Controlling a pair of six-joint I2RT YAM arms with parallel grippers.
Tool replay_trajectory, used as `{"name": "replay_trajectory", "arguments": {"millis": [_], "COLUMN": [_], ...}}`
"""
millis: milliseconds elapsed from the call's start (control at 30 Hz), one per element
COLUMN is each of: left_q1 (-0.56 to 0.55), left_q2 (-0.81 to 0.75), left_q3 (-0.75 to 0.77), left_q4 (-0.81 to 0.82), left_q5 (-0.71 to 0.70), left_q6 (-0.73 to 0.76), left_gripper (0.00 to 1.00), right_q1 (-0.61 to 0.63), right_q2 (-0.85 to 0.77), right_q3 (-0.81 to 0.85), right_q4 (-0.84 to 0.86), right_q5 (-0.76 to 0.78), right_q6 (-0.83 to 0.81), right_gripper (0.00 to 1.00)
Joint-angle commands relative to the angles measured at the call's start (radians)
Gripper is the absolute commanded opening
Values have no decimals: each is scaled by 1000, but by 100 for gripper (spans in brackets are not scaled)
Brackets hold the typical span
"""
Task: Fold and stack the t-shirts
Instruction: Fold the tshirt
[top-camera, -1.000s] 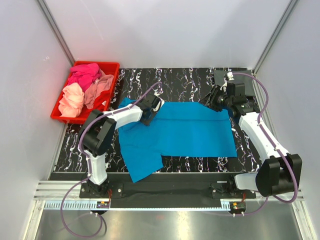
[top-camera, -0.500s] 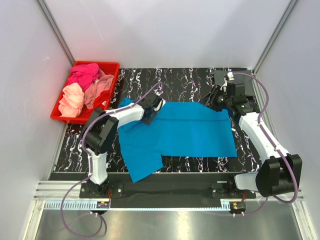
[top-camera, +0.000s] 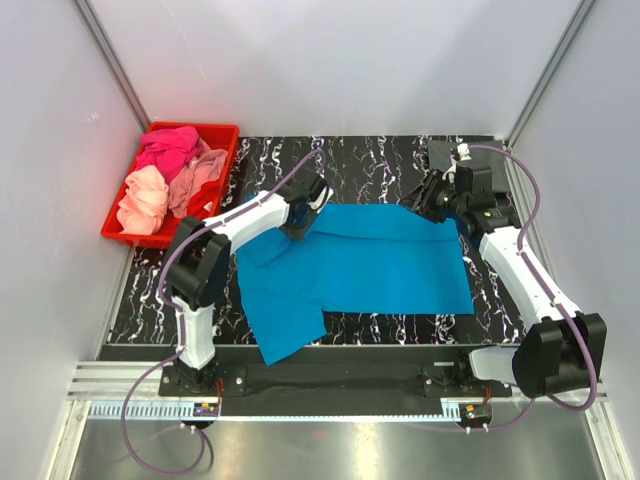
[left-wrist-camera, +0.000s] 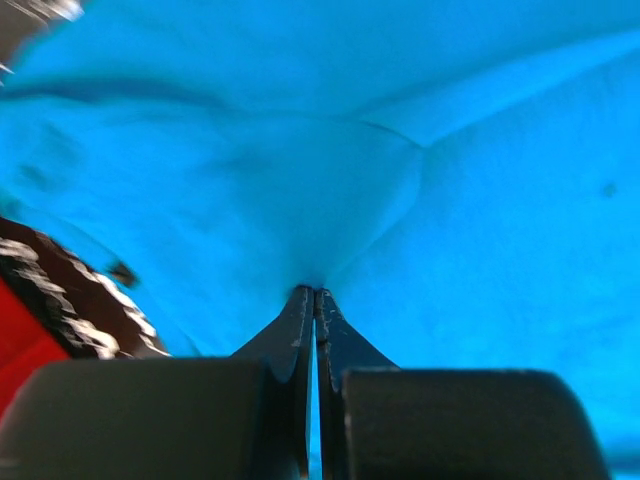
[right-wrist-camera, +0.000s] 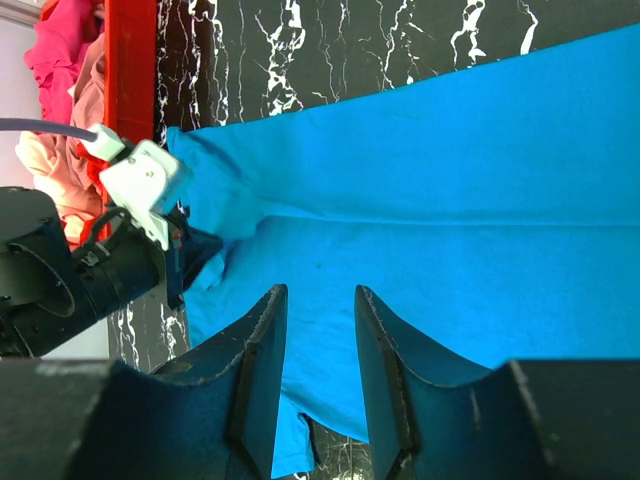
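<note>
A black, white-veined table (top-camera: 370, 160) is filling the floor of a white-walled cell, with two arms bolted at its near edge. The bright blue t-shirt (top-camera: 370, 265) is lying spread across the middle of the table between the arms, one flap trailing toward the near left edge and a long crease running along its far side.

The left arm (top-camera: 200, 270) is reaching in over the shirt's far left corner, while the right arm (top-camera: 520, 260) is stretching up the right side toward the far right corner.

A red plastic bin (top-camera: 200, 127) is sitting at the far left, on the table's corner. It is holding a crumpled heap of shirts:
- the hot pink t-shirt (top-camera: 168, 148) is lying at the far end,
- the salmon t-shirt (top-camera: 198, 175) is lying along the right side,
- the peach t-shirt (top-camera: 143, 195) is lying nearest the camera.

A dark grey t-shirt (top-camera: 445, 152) is lying flat in the far right corner, partly hidden behind the right arm.

The left gripper (left-wrist-camera: 315, 292) is pinching the blue cloth, its fingers pressed tight together and the fabric puckering into a ridge at their tips. The right gripper (right-wrist-camera: 318, 292) is hanging above the shirt's far right corner with its fingers standing apart and nothing caught between them, the blue cloth showing through the gap.
</note>
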Motion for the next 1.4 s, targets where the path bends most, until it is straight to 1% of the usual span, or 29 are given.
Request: {"name": "replay_trajectory", "arguments": {"millis": [0, 67, 200, 233, 267, 300, 367, 400, 433, 467, 500, 533, 567, 633, 667, 700, 767, 867, 900, 933, 1000, 1033, 1233, 1367], "left_q1": [-9, -9, -11, -11, -11, -11, -11, -11, -8, 4, 19, 42, 105, 180, 258, 294, 354, 382, 391, 409, 420, 422, 422, 422], "left_q2": [-36, -20, -6, -2, -2, -2, -20, -34, -72, -94, -115, -144, -202, -279, -357, -386, -434, -480, -486, -493, -502, -505, -479, -447], "left_q3": [59, 77, 105, 115, 119, 119, 105, 99, 91, 62, 45, 21, -40, -145, -200, -308, -381, -475, -524, -547, -599, -610, -687, -687], "left_q4": [-100, -134, -163, -166, -166, -157, -133, -127, -122, -113, -108, -103, -82, -22, 51, 79, 114, 177, 199, 232, 262, 287, 442, 459], "left_q5": [126, 202, 275, 286, 295, 312, 312, 282, 255, 231, 200, 201, 214, 307, 344, 397, 418, 431, 441, 450, 444, 438, 528, 536], "left_q6": [-44, -63, -156, -168, -188, -195, -210, -221, -239, -251, -265, -303, -326, -372, -418, -435, -458, -486, -504, -541, -584, -593, -636, -638], "left_gripper": [0, 0, 0, 1, 5, 16, 22, 27, 43, 48, 49, 49, 49, 49, 49, 49, 49, 50, 50, 50, 50, 50, 50, 50], "right_q1": [-1, -1, -1, -2, 1, -1, -1, -1, 1, -1, 1, 5, 30, 89, 155, 180, 232, 315, 330, 341, 367, 370, 380, 383], "right_q2": [-52, -61, -64, -65, -68, -73, -81, -81, -81, -79, -73, -62, -27, 14, 51, 68, 103, 238, 269, 333, 397, 459, 635, 700], "right_q3": [-3, -1, 6, 3, 3, 0, -3, -3, -3, -3, -9, -23, -24, -20, -18, -21, -26, 12, 23, 47, 90, 103, 189, 224], "right_q4": [3, -1, -11, -16, -16, -16, -16, -16, -17, -16, 15, 32, 41, 58, 71, 117, 171, 245, 259, 268, 285, 289, 315, 335], "right_q5": [-1, 1, -4, -2, -2, -4, -2, -2, -5, -13, -30, -80, -85, -61, -48, -39, -28, -24, -27, -34, -48, -56, -108, -122], "right_q6": [9, 12, 11, 12, 9, 11, 12, 12, 14, 16, 20, 32, 54, 60, 72, 84, 109, 101, 97, 82, 62, 42, -3, -14], "right_gripper": [41, 41, 41, 41, 41, 41, 41, 41, 41, 41, 41, 41, 41, 41, 41, 41, 42, 41, 42, 41, 41, 42, 41, 41]}}
